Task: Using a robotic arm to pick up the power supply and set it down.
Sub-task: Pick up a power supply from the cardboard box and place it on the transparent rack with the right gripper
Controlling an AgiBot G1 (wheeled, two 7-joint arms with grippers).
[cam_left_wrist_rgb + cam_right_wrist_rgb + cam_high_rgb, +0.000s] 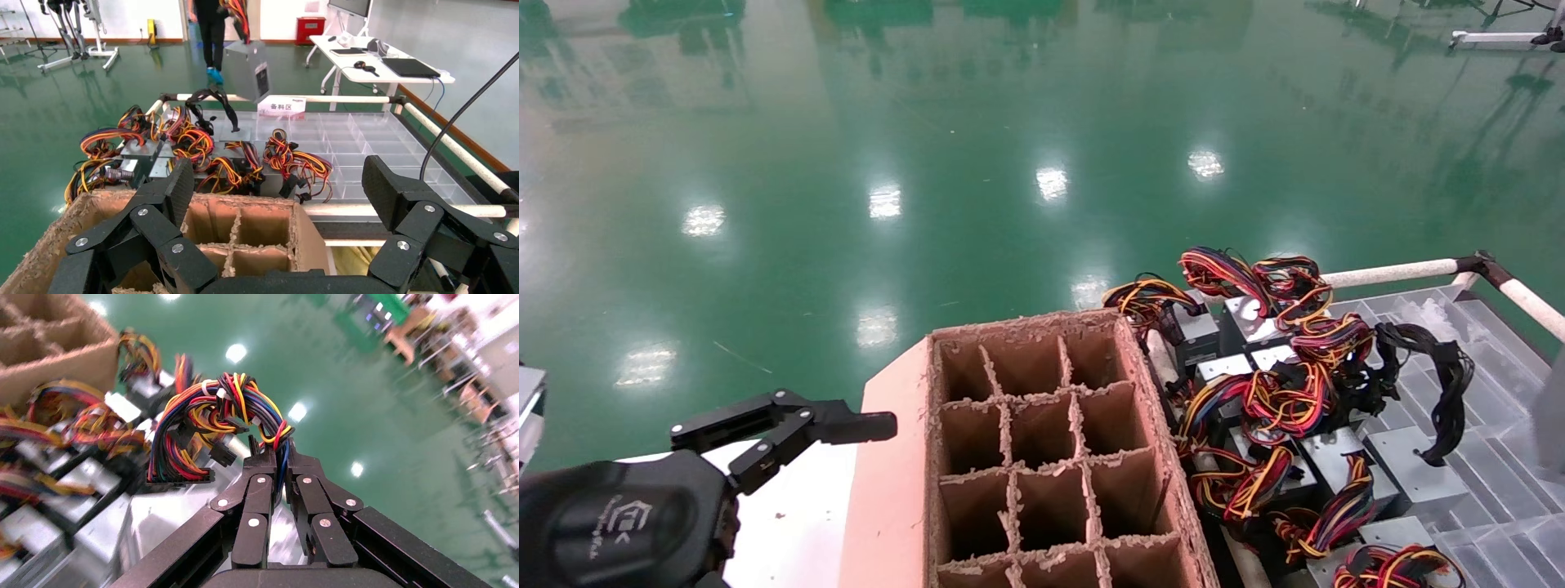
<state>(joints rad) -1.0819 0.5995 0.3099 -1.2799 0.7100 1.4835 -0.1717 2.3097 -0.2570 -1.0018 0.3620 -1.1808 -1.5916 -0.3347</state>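
Black right gripper (276, 454) jaws pinch the power supply (183, 502) by its floppy wire bundle (214, 416), the heavy metal box likely swinging below.

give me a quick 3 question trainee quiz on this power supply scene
1. True or false: the right gripper is shut on the wire bundle of a power supply.
2. The left gripper is: A) open and holding nothing, B) shut on a cable, C) inside a box cell.
3. Fill in: the cardboard divider box sits to the ___ of the pile of power supplies, as the robot sees it.

Key: 1 true; 2 A; 3 left.
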